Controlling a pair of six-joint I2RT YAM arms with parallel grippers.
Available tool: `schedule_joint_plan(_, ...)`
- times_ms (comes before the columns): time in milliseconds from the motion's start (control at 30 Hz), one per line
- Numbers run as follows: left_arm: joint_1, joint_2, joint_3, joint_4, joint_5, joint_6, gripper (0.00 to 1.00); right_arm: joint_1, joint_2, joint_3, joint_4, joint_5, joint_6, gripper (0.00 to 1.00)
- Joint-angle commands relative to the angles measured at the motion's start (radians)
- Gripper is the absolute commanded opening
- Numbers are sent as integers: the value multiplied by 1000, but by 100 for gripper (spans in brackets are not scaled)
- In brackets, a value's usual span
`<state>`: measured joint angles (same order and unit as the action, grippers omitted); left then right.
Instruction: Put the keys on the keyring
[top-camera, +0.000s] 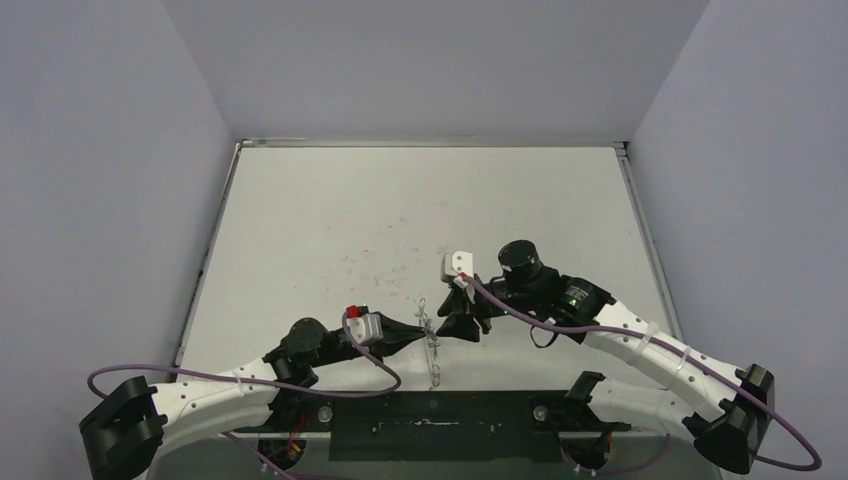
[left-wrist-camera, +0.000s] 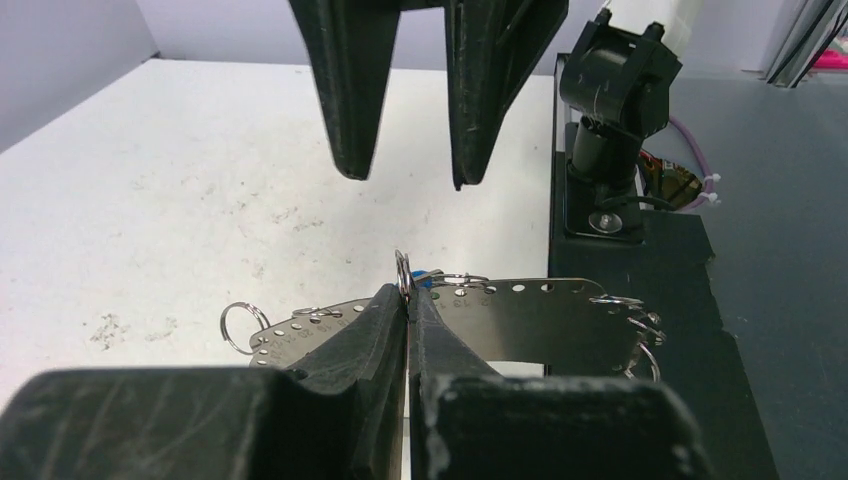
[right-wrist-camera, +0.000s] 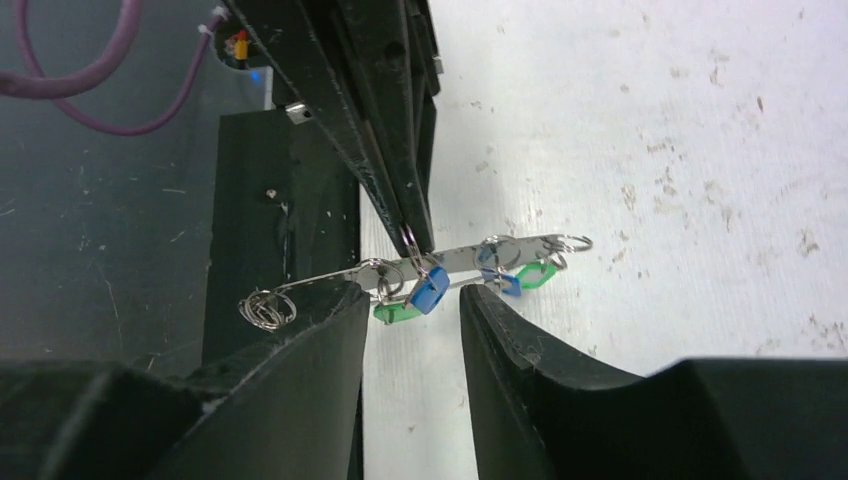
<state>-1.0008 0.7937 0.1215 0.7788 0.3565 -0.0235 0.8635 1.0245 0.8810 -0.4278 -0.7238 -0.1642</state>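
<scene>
My left gripper (left-wrist-camera: 408, 295) is shut on a small split ring (left-wrist-camera: 403, 274) on the rim of the keyring (left-wrist-camera: 540, 310), a wide silvery perforated hoop held above the table. In the right wrist view the keyring (right-wrist-camera: 470, 256) shows edge-on, with a blue-headed key (right-wrist-camera: 430, 290) and a green-headed key (right-wrist-camera: 398, 313) hanging from it. Another green head (right-wrist-camera: 536, 274) hangs further along. My right gripper (right-wrist-camera: 412, 296) is open, its fingers on either side of the blue and green keys, not touching. In the top view both grippers meet at the keyring (top-camera: 432, 350).
A black base plate (top-camera: 430, 425) runs along the table's near edge, under part of the hoop. The right arm's base mount (left-wrist-camera: 610, 110) stands on it. Several loose small rings (right-wrist-camera: 262, 308) dangle at the hoop's end. The white table (top-camera: 400, 220) is walled on three sides.
</scene>
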Motion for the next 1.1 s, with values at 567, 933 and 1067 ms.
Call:
schedule_joint_plan(567, -4, -18, 21, 181, 49, -29, 0, -3, 22, -106, 326, -192, 20, 22)
schedule_joint_plan(933, -5, -24, 18, 182, 41, -33, 0, -4, 48, -97, 270, -188, -20, 0)
schedule_joint_plan(1067, -5, -29, 18, 167, 30, -33, 0, -3, 59, -73, 228, -186, -33, 0)
